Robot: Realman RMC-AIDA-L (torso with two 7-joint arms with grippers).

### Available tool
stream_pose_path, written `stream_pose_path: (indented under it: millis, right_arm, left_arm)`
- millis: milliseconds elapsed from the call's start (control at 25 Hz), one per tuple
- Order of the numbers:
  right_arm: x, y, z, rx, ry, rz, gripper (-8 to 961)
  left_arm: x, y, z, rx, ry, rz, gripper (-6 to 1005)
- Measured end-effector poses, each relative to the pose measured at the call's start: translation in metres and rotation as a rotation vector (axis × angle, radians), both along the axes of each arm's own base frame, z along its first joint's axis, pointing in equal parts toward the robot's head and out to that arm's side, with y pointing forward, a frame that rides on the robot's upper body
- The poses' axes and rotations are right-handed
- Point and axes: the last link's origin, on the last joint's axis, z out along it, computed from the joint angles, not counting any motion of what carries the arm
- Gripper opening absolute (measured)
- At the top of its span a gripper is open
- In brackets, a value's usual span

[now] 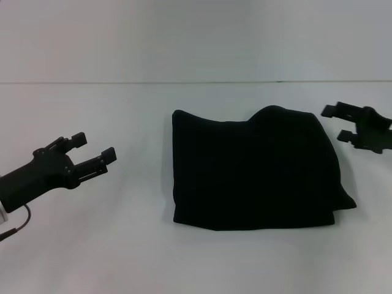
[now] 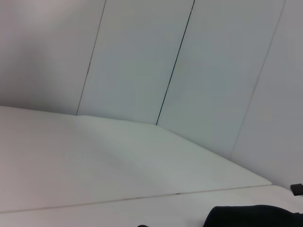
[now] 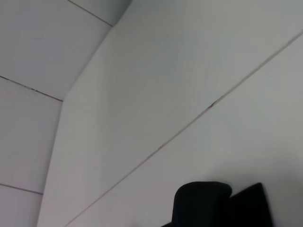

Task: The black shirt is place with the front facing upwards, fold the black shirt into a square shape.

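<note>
On the white counter (image 1: 122,257) the black shirt (image 1: 254,171) lay centre-right as a compact, roughly square bundle, lettering and neck label hidden, so the printed front looked folded inside. Near and left edges ran fairly straight; the far edge humped up at the right and a corner flared out at the near right, probably where layers stacked unevenly. I judged the fold basically done, maybe one tidy-up left on that flared corner. The left gripper (image 1: 93,154) hovered well to the left of the cloth, fingers spread with nothing between them, which read as released and backed off so as not to drag the fold. The right gripper (image 1: 337,122) sat just off the shirt's far right corner, apart from it, fingers also spread and empty, likely to take hold of the cloth next. Both wrist views showed only a sliver of the black cloth against the counter and wall panels, no fingers visible there.
</note>
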Motion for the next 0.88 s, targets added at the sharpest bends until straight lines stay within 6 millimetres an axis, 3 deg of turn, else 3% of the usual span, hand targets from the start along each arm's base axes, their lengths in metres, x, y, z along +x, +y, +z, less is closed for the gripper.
stream_pose_path:
  millis: [360, 880]
  right_arm:
    - [-0.009, 0.007, -0.016, -0.003, -0.018, -0.006, 879]
    - [-0.017, 0.013, -0.023, 0.004, -0.096, 0.063, 323]
  left_arm:
    - [0.000, 0.000, 0.000, -0.003, 0.001, -0.002, 921]
    - [0.000, -0.001, -0.002, -0.015, 0.000, 0.001, 918]
